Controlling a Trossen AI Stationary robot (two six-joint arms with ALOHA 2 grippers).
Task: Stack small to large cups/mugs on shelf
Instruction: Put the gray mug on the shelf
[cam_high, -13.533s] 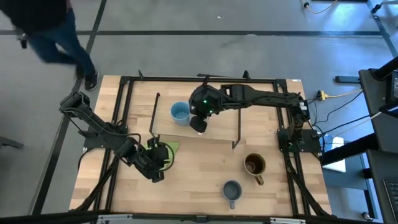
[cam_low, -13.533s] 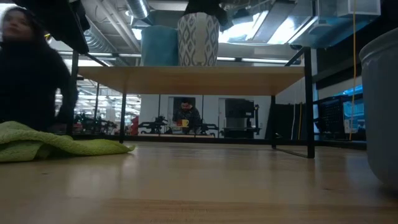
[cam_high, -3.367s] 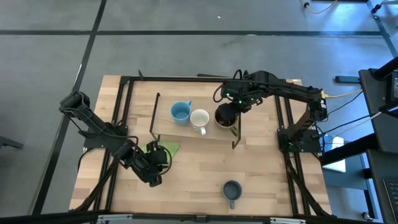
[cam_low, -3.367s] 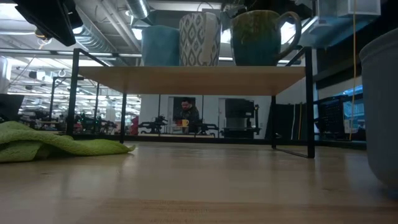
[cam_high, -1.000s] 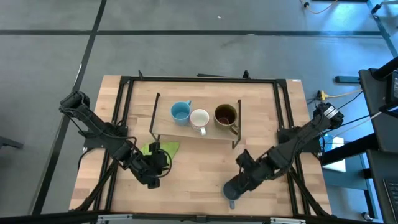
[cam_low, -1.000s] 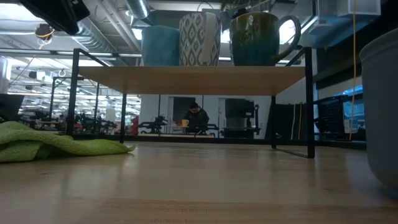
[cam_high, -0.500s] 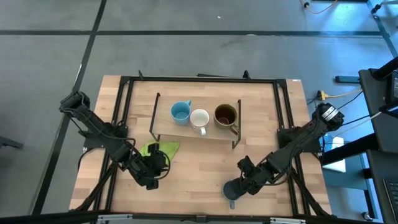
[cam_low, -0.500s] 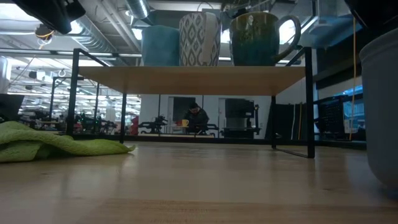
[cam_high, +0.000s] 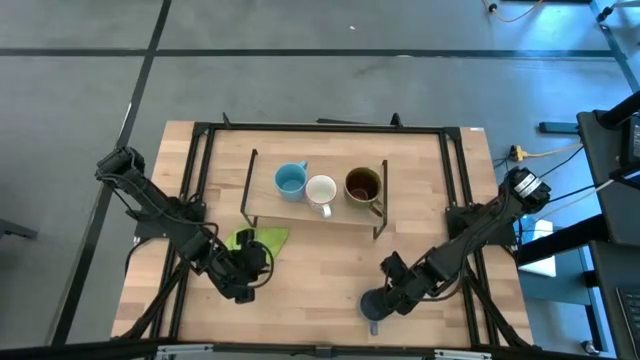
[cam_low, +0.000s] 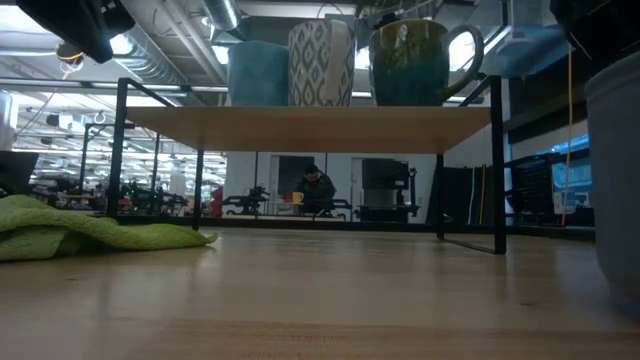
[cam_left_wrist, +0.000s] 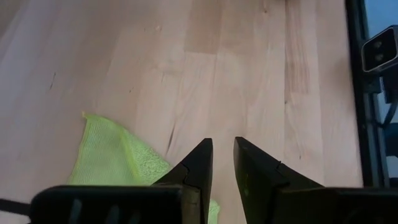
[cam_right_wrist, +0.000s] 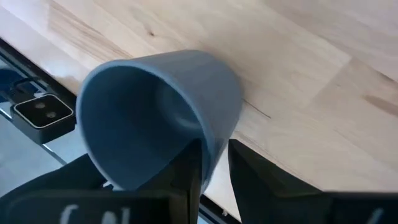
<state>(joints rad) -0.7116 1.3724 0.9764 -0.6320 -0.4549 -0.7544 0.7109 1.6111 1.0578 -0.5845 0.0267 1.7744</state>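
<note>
Since a second ago, our right gripper (cam_high: 384, 298) has eased onto the grey-blue ceramic mug (cam_high: 372, 305) at the table's near edge, fingers still parted astride its wall for lifting to the light-wood shelf (cam_high: 268, 203). Our left gripper (cam_high: 240, 285) waits beside the green cloth (cam_high: 262, 238), fingers slightly parted, empty.

Four mugs: three on shelf (cam_high: 315, 214), well apart from both grippers; grey-blue one (cam_right_wrist: 161, 112) at right gripper (cam_right_wrist: 214, 165). One green cloth (cam_high: 262, 239) beside left gripper (cam_left_wrist: 222, 163).
</note>
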